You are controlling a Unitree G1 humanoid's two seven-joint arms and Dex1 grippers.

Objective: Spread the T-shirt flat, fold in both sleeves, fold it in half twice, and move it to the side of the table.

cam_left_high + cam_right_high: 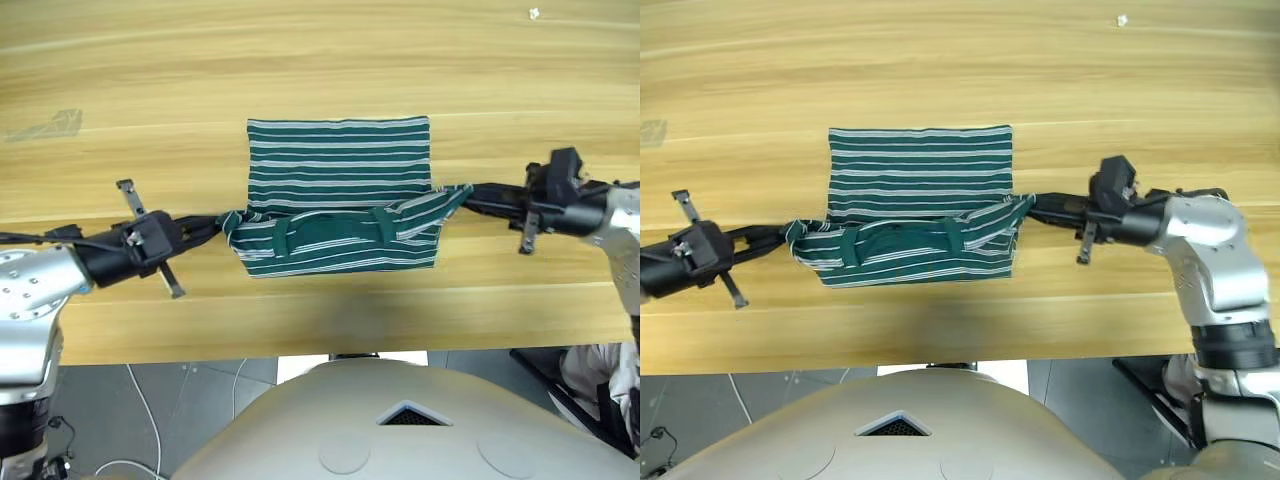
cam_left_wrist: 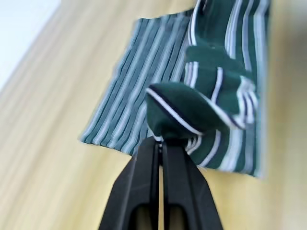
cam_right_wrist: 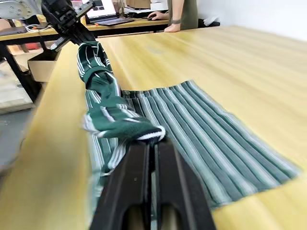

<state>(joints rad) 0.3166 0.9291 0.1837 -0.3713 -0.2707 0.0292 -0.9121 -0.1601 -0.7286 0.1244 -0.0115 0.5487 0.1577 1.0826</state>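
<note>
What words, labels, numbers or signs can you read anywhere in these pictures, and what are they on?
No text can be read here.
T-shirt: stripes only, no print showing.
Grey mark on the table: too faint to read.
Laptop screen in the room behind: too small and blurred to read.

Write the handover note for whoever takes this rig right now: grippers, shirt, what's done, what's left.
Left gripper: shut on the near left corner of the T-shirt.
Right gripper: shut on its near right corner.
T-shirt: in the middle of the table, far part lying flat, near edge lifted and stretched between the two grippers.
Done: spread out; sleeves apparently folded in.
Left: lay this half fold down, probably fold in half once more, then move it to the table's side.
</note>
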